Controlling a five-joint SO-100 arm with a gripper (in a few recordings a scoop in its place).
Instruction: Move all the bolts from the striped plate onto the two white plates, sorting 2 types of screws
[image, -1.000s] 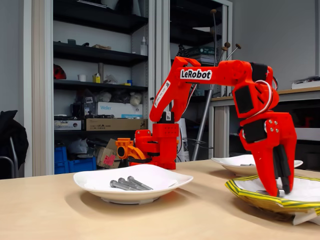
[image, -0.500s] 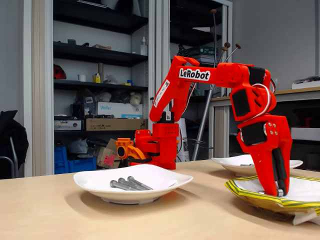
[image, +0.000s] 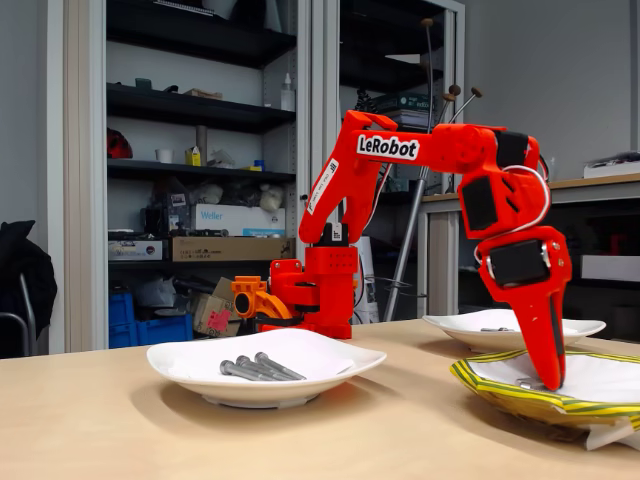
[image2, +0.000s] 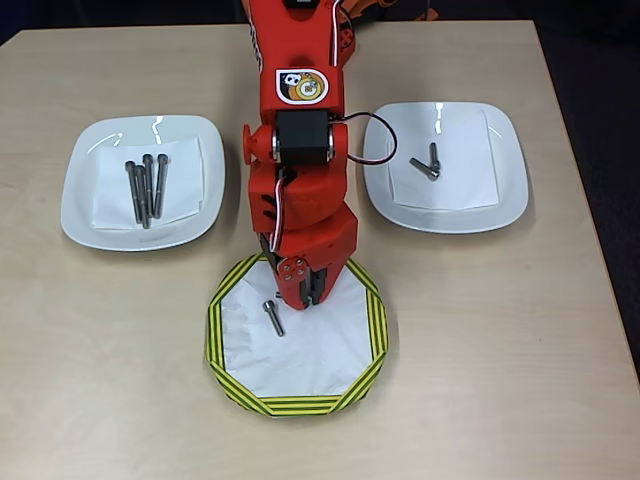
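Your gripper (image2: 305, 296) points straight down into the striped plate (image2: 225, 300), jaws together and empty. One bolt (image2: 273, 318) lies just left of it (overhead view), long axis nearly up-down, head toward the arm. Long bolts rest on the left white plate (image2: 85, 200), short ones on the right (image2: 500, 200).

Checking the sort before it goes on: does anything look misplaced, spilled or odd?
Nothing stands out. Four long bolts lie together on the left white plate in the overhead view, two short bolts on the right plate. Two bolts remain on the striped plate, one beside the gripper, one partly hidden at its fingers. None lie on the table.
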